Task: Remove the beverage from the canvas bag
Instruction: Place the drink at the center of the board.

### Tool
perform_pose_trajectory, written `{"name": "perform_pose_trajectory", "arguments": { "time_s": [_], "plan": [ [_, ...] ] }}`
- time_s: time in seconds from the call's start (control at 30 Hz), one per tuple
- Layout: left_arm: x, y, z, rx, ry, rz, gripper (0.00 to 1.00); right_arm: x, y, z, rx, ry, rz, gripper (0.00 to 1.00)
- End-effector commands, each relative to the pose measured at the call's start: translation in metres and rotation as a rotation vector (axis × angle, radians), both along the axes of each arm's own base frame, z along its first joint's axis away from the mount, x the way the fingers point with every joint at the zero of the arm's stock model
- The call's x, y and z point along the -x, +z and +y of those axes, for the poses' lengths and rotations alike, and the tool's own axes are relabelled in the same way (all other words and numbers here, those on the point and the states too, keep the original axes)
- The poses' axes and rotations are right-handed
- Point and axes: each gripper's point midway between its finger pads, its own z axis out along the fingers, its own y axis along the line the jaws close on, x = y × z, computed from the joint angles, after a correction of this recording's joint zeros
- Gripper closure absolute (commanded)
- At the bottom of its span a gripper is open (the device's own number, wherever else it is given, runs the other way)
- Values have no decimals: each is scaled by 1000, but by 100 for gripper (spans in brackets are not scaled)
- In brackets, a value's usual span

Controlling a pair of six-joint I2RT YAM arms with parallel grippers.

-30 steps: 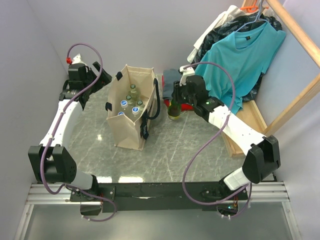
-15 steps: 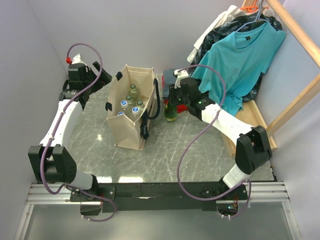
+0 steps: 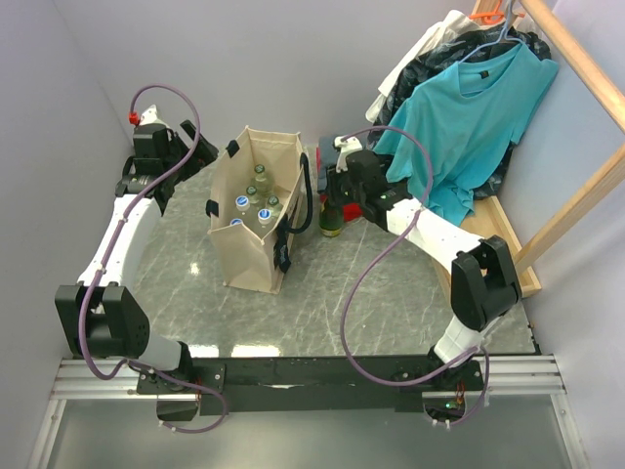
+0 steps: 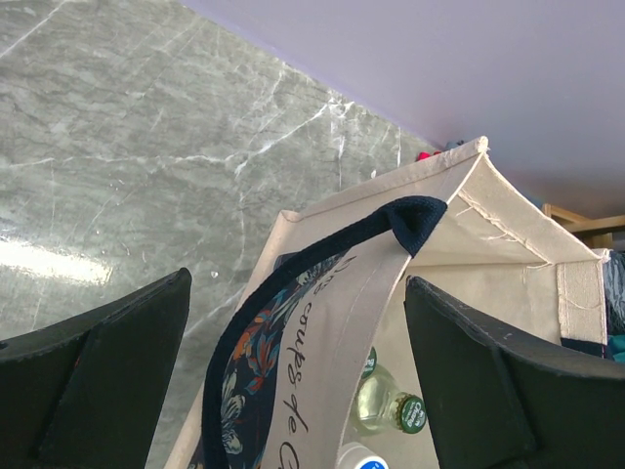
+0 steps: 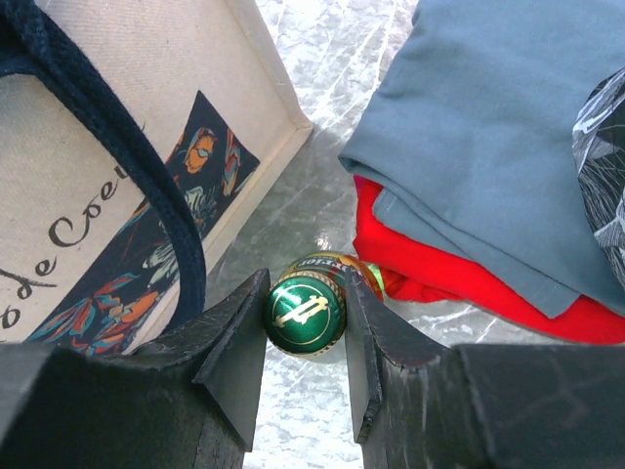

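Observation:
The beige canvas bag point(image 3: 259, 210) with black handles stands upright on the marble table and holds several bottles point(image 3: 256, 200). My right gripper point(image 3: 335, 191) is shut on the cap of a green beverage bottle point(image 5: 305, 313), which is upright just right of the bag point(image 5: 107, 147) and also shows in the top view point(image 3: 332, 219). My left gripper point(image 3: 205, 147) is open above the bag's far left rim. In the left wrist view the black handle point(image 4: 322, 249) and the bag's wall lie between the fingers, with a green-capped bottle point(image 4: 391, 410) inside below.
Folded blue-grey cloth point(image 5: 488, 127) over red cloth point(image 5: 439, 264) lies just right of the bottle. A teal shirt point(image 3: 469, 107) hangs on a wooden rack point(image 3: 576, 147) at the right. A white wall is close behind the bag.
My right gripper with the green bottle has moved slightly left and down, closer to the bag's right side. The left arm has not moved.

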Motion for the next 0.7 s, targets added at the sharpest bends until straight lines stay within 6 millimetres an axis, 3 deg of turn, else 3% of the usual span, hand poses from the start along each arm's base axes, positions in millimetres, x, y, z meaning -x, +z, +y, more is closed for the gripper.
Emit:
{"name": "perform_pose_trajectory", "arguments": {
  "time_s": [0.0, 0.2, 0.67],
  "plan": [
    [1, 15, 1, -5, 9, -46, 4, -27, 96, 16, -135, -1, -252, 100],
    [1, 16, 1, -4, 8, -49, 4, -30, 98, 19, -141, 2, -254, 100],
    [0, 15, -1, -1, -1, -41, 4, -25, 84, 31, -117, 36, -202, 100]
  ]
}}
